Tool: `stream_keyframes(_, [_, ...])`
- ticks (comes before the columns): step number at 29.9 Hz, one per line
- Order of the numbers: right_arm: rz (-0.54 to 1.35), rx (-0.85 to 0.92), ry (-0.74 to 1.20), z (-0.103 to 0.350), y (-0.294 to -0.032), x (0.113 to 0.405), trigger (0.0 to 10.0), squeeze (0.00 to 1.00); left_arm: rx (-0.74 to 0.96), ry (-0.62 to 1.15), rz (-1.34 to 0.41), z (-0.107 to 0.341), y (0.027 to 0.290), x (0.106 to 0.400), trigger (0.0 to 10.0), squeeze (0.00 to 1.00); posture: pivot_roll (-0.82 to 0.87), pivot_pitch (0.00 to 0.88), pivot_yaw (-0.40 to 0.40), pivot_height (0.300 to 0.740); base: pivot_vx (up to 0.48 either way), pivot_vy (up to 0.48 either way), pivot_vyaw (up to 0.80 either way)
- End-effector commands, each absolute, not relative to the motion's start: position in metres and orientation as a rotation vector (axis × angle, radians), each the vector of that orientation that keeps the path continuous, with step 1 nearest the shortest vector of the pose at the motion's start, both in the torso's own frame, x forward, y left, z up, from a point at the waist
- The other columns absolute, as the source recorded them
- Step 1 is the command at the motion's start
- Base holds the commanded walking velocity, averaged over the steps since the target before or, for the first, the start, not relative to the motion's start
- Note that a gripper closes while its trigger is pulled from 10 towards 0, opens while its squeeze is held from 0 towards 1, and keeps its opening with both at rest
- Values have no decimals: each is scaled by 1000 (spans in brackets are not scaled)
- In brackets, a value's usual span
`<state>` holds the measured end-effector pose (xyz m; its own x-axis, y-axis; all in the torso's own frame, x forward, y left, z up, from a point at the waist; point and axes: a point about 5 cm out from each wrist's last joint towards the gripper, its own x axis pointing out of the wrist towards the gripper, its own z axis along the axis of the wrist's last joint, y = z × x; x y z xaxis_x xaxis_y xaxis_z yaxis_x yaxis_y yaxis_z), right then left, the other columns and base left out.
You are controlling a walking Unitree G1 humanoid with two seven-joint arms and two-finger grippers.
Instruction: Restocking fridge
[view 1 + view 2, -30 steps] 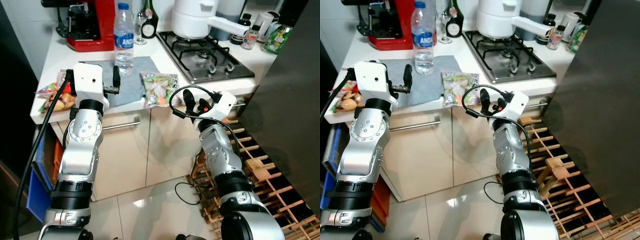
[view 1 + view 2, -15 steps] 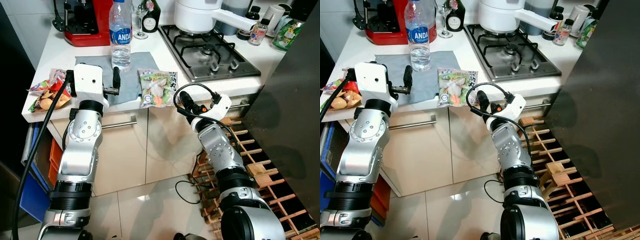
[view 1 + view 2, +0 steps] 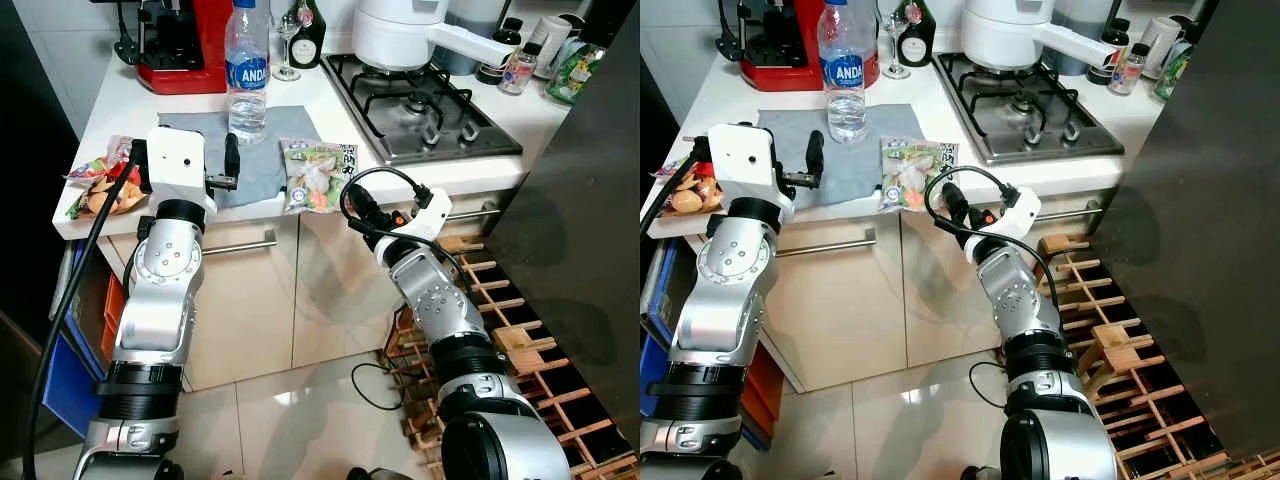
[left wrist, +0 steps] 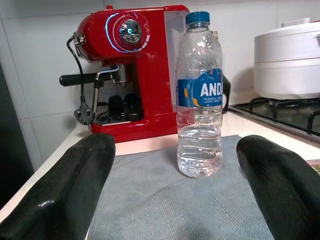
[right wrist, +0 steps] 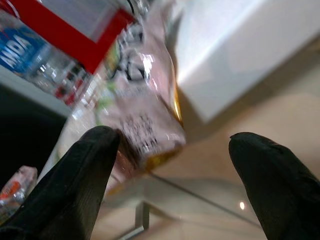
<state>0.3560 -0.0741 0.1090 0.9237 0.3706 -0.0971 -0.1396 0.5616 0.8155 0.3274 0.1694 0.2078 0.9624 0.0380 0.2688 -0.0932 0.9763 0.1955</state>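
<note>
— Where's the right gripper (image 5: 165, 165) just now?

— Low at the front edge of the tabletop (image 3: 330, 100), fingers spread wide with nothing between them. One black fingertip (image 5: 90, 165) is just beside the overhanging corner of the bag of vegetables (image 3: 318, 175), a glossy plastic pack lying flat, partly on the grey cloth (image 3: 200, 150). From the wrist the bag is smeared with blur, so I can't tell whether they touch.

— And the left gripper (image 4: 175, 190)?

— Also open and empty, held level above the near end of that cloth, pointing at the water bottle (image 4: 199, 95). The bottle stands upright on the cloth, clear ribbed plastic with a blue cap and blue label, water filling about the bottom third of it.

— What's behind it?

— A shiny red coffee machine (image 4: 132, 70) against the tiled wall, its top cut off from the head view. To the right there's a gas hob (image 3: 425, 105) carrying a white pot (image 3: 400, 35); its contents are hidden.

— Anything on the far left?

— A crinkled snack packet (image 3: 100, 185) at the tabletop's corner, partly hidden by the left arm. Small bottles (image 3: 515, 70) stand at the far right, too small to read.
</note>
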Motion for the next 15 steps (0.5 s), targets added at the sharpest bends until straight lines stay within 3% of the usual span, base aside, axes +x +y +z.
stream_keyframes(1, [433,1005,279,131,-24,356,10000,0,221,-266,52,209,167,328,10000,0,61,0,-29,740,0,0,0])
stream_keyframes(15, [481,1038,295,142,-8,364,10000,0,234,-261,58,210,170,326,10000,0,89,0,-32,740,0,0,0])
